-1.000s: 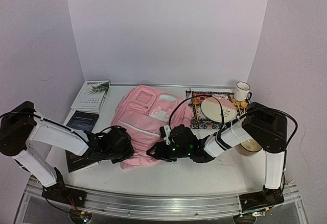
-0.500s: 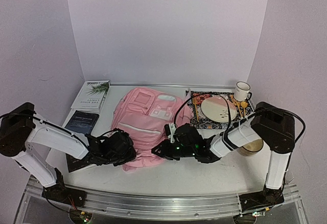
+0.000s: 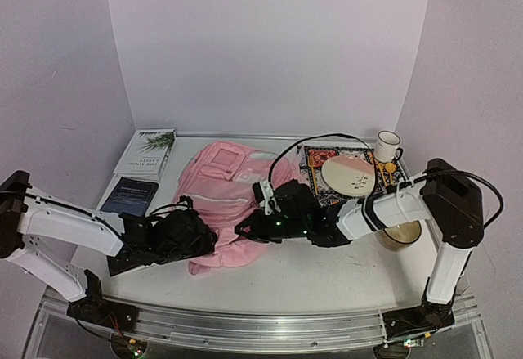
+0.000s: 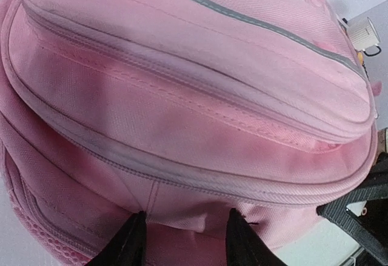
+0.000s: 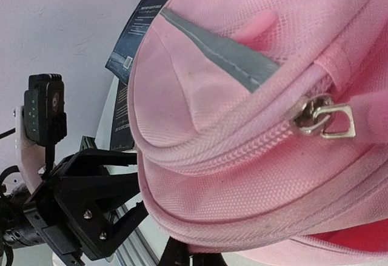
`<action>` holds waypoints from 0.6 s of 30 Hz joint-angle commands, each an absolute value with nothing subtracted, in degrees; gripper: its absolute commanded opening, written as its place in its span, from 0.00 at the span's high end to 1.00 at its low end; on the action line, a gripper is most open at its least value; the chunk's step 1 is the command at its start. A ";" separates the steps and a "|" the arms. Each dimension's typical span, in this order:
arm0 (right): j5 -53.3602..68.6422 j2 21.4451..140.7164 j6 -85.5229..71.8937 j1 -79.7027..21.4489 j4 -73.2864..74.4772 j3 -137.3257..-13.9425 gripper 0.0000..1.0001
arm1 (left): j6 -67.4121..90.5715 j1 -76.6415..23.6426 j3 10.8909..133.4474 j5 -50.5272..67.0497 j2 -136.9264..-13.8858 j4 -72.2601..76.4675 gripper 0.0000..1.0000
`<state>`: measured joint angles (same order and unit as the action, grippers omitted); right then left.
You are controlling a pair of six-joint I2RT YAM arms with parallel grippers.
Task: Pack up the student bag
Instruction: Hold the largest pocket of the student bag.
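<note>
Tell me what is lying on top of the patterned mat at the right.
A round pale plate lies on the patterned mat. Small yellow items sit near its far right corner, too small to identify. The plate hides the mat beneath it.

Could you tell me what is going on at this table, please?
Both arms are working at the near end of the student bag, which lies on the table. The left gripper has its fingers either side of a fold at the bag's near-left edge. The right gripper is at the near-right edge, close to a zip pull. Whether either has clamped is unclear. A dark book and a white book lie left of the bag, unpacked.
</note>
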<state>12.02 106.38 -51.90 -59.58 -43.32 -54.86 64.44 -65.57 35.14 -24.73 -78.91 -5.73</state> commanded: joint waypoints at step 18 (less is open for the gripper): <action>2.01 104.12 -52.97 -61.96 -30.98 -68.71 1.00 | 73.80 -82.07 42.55 -44.50 -79.40 -14.88 0.38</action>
<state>4.43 105.58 -51.95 -61.67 -28.64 -64.79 68.62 -80.35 37.05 -38.15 -74.61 -11.36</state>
